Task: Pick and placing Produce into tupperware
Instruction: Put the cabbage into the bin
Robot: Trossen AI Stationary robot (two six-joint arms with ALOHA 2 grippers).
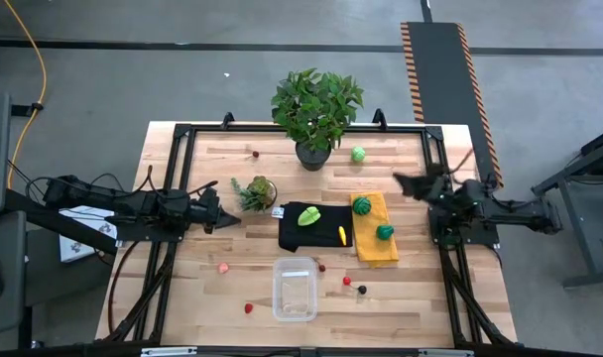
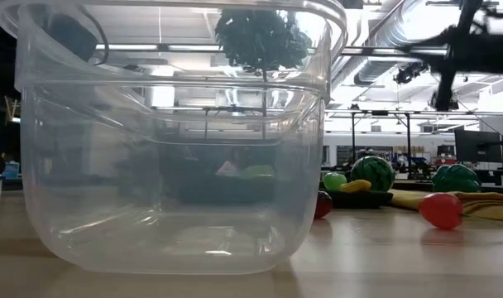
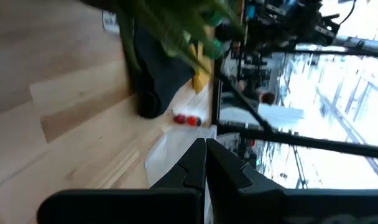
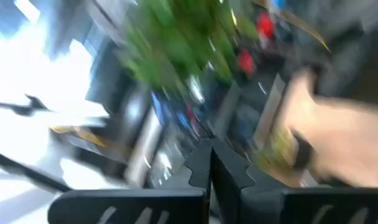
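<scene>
My left tool hangs at nine o'clock over the wooden surface, its fingers pressed together on nothing, just beside a small potted succulent. My right tool sits at three o'clock, also closed and empty, near the edge of the yellow cloth. The clear container stands at six o'clock with nothing inside it. The produce is scattered: a lime-green piece and a yellow one lie on the black cloth at the centre, two dark green pieces rest on the yellow cloth, and small red ones lie around the container. A large leafy plant stands at twelve o'clock.
</scene>
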